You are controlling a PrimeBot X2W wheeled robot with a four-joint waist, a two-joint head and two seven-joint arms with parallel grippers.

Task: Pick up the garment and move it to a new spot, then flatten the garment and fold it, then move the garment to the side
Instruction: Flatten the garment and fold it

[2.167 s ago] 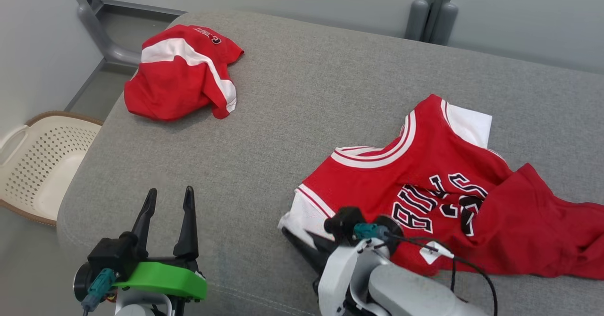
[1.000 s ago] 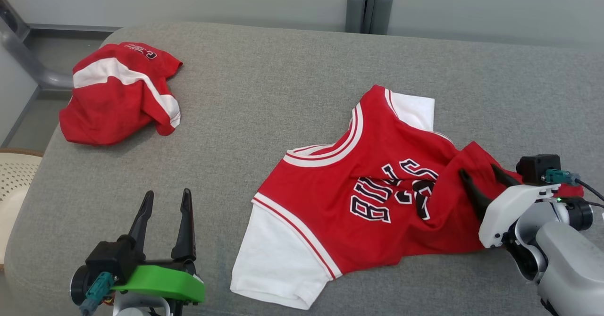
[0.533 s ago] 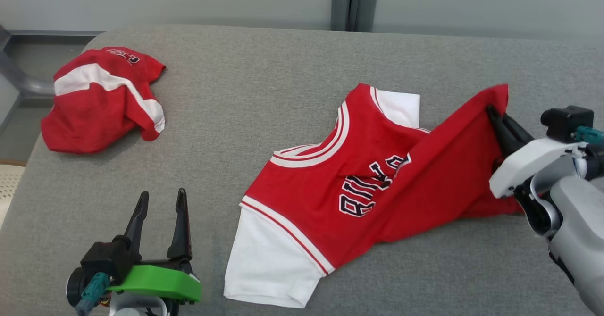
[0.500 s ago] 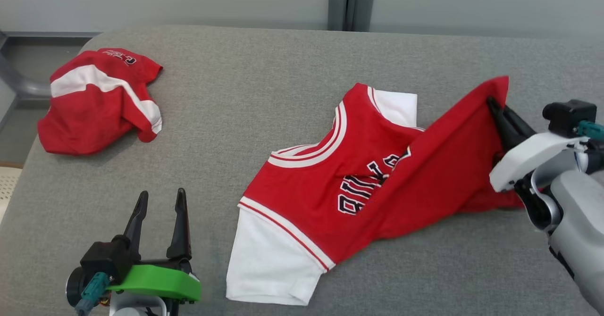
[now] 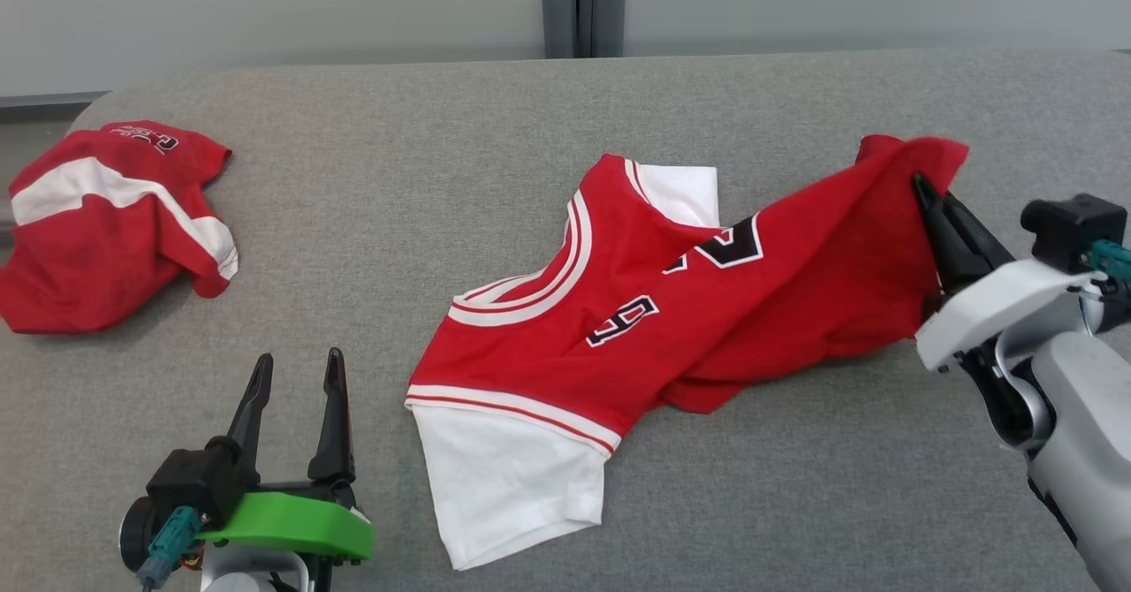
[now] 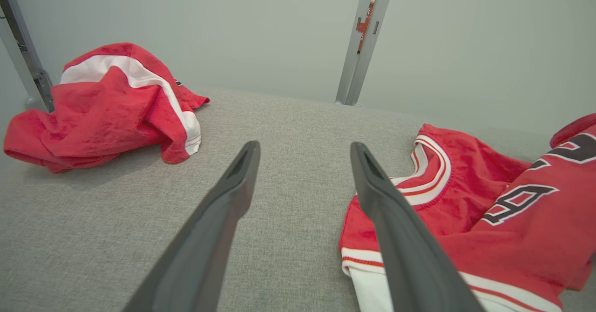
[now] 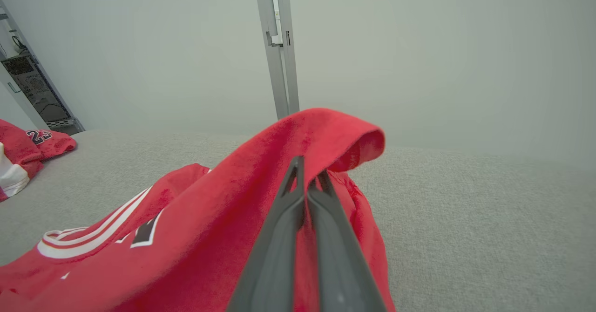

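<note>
The garment (image 5: 618, 327) is a red jersey with white sleeves and black numbers, lying rumpled on the grey cushion. Its hem end is lifted off the cushion at the right, pinched by my right gripper (image 5: 923, 187), which is shut on the red cloth. The right wrist view shows the garment (image 7: 223, 228) draped over the closed fingers of that gripper (image 7: 307, 170). At the lower left my left gripper (image 5: 296, 369) stands open above bare cushion, left of the white sleeve. The left wrist view has the garment (image 6: 489, 219) beside the right finger of the gripper (image 6: 305, 151).
A second red and white garment (image 5: 97, 221) lies crumpled at the far left of the grey cushion (image 5: 398, 194), also (image 6: 102, 107). A grey post (image 5: 583, 9) rises behind the cushion's back edge against a pale wall.
My right gripper went from open over the hem to shut on it, then lifted and drew it right, unfolding the jersey. The head camera has turned right. The left gripper moved a little to the right.
</note>
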